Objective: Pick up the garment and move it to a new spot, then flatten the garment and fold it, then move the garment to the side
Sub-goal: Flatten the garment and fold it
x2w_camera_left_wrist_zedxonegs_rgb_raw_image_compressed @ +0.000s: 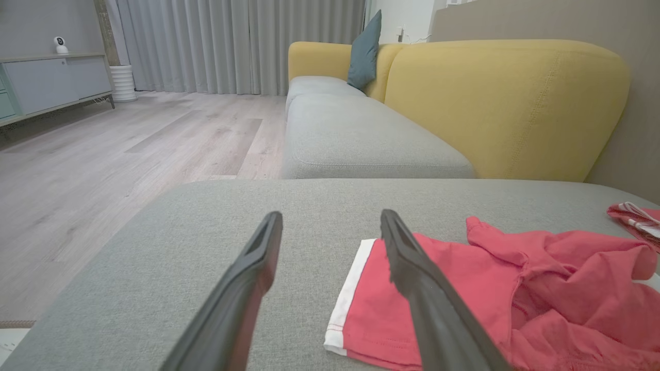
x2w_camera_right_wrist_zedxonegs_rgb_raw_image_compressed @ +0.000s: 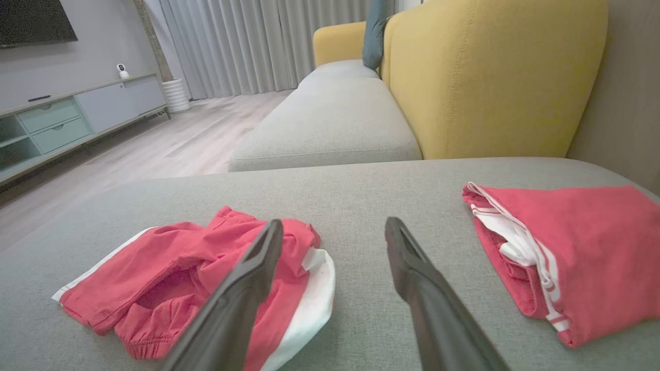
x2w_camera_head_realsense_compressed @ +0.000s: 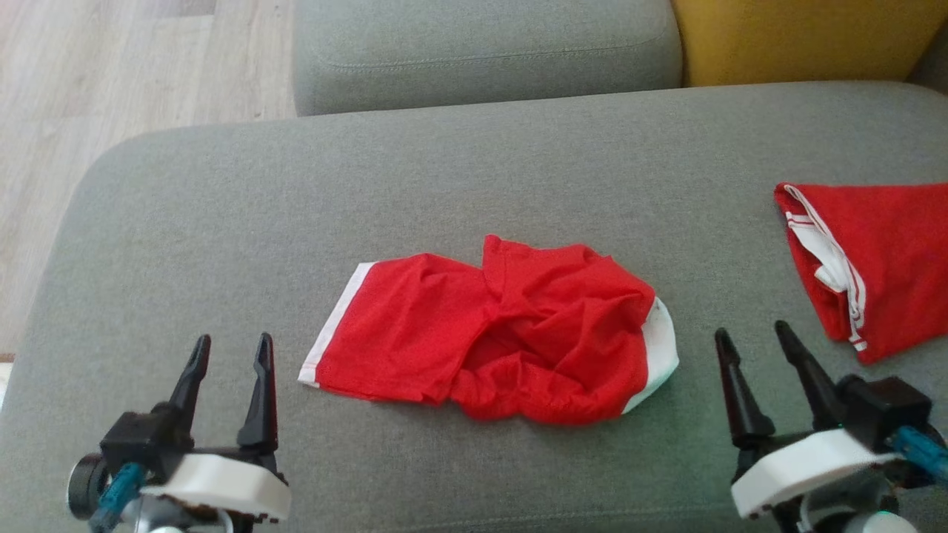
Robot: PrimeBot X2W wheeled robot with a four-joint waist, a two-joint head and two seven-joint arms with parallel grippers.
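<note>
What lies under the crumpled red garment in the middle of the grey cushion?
The crumpled red garment rests on the grey cushion. Its folds cover the fabric below, so anything tucked beneath cannot be seen.

left end effector [x2w_camera_head_realsense_compressed: 231,351] open, right end effector [x2w_camera_head_realsense_compressed: 750,343] open (fingers up)

Grey sofa seat [x2w_camera_head_realsense_compressed: 222,222], yellow backrest [x2w_camera_head_realsense_compressed: 800,37], teal cushion [x2w_camera_left_wrist_zedxonegs_rgb_raw_image_compressed: 365,51], wood floor [x2w_camera_head_realsense_compressed: 89,89].
</note>
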